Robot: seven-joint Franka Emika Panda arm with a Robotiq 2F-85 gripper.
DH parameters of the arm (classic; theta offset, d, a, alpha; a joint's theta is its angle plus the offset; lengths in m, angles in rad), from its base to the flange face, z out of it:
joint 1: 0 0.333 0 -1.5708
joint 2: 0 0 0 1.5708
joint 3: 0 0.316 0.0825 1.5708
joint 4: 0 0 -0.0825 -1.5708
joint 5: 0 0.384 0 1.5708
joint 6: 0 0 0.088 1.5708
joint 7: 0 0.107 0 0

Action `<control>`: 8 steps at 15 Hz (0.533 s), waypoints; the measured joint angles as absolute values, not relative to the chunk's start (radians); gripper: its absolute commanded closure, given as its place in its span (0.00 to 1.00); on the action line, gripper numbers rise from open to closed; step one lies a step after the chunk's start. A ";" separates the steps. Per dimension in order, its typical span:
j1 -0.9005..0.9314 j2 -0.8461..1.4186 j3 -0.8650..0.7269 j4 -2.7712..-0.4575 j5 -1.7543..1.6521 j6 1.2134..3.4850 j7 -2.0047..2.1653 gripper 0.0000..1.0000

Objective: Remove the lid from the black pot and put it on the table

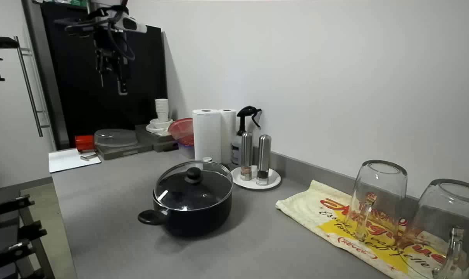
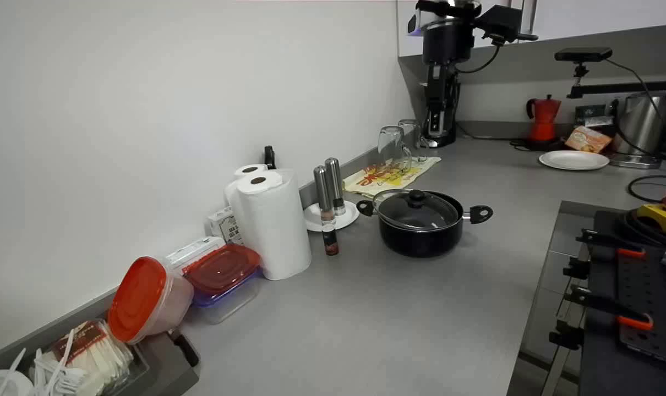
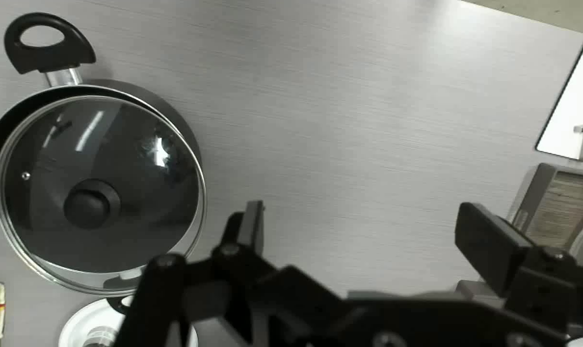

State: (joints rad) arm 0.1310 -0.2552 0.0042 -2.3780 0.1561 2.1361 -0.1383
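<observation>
The black pot stands on the grey table; the pot and table show in both exterior views. The round glass lid with a black knob rests on the pot, shifted off centre, so a strip of the opening is uncovered. In the wrist view the lid and pot are at the left, with the lid overhanging the rim. My gripper is open and empty, high above the table and away from the lid. It also shows in both exterior views.
Paper towel rolls and steel mills on a white plate stand beside the pot along the wall. Glass mugs sit upside down on a cloth. Plastic containers and a grey tray line the far wall side.
</observation>
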 measured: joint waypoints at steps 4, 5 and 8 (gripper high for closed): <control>0.131 -0.255 0.004 -2.378 0.156 2.136 -0.138 0.00; 0.131 -0.255 0.004 -2.378 0.156 2.136 -0.138 0.00; 0.117 -0.246 0.004 -2.365 0.156 2.135 -0.138 0.00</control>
